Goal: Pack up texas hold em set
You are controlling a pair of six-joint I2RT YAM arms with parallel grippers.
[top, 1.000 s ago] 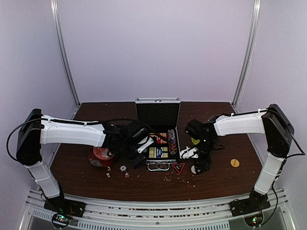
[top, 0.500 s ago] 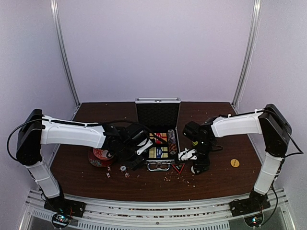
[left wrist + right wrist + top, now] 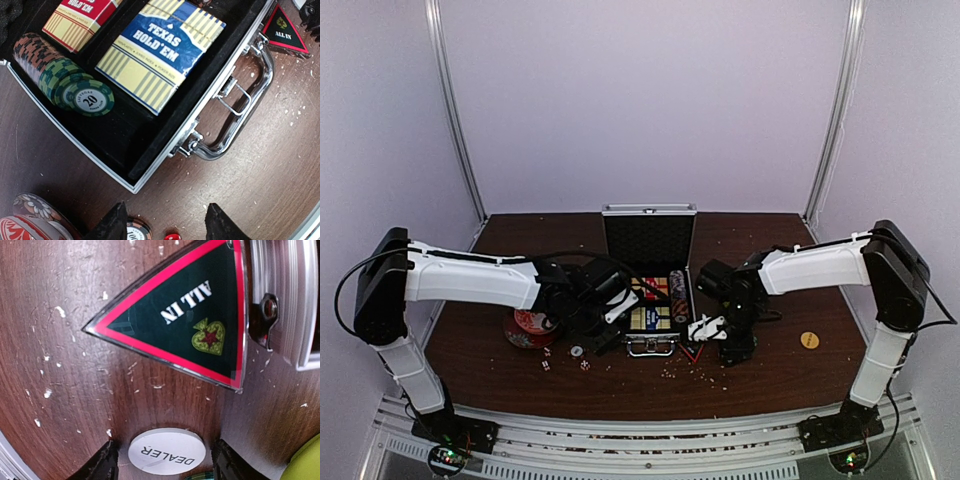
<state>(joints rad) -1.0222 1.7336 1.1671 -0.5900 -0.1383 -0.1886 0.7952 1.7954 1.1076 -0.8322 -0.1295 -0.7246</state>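
The silver case (image 3: 665, 302) lies open with its lid upright. It holds a blue card deck (image 3: 160, 50), a red deck (image 3: 75, 17) and a row of striped chips (image 3: 60, 75). My left gripper (image 3: 165, 227) hovers open over the table just in front of the case's left corner. A loose chip (image 3: 136, 232) and a red die (image 3: 171, 236) lie between its fingers. My right gripper (image 3: 167, 465) is open, with a finger on each side of the white DEALER button (image 3: 167, 450) and a small gap either side. The triangular ALL IN button (image 3: 185, 320) lies just beyond it, beside the case handle (image 3: 245, 105).
The round red tin (image 3: 525, 325) stands left of the case, close to my left wrist. Small dice (image 3: 545, 365) lie in front of it. A lime-green rim (image 3: 305, 465) shows beside my right gripper. A yellow disc (image 3: 809, 340) lies at the right. Crumbs dot the wood.
My right gripper has shifted left toward the case front, and its fingers have narrowed around the DEALER button. The left arm has not moved.
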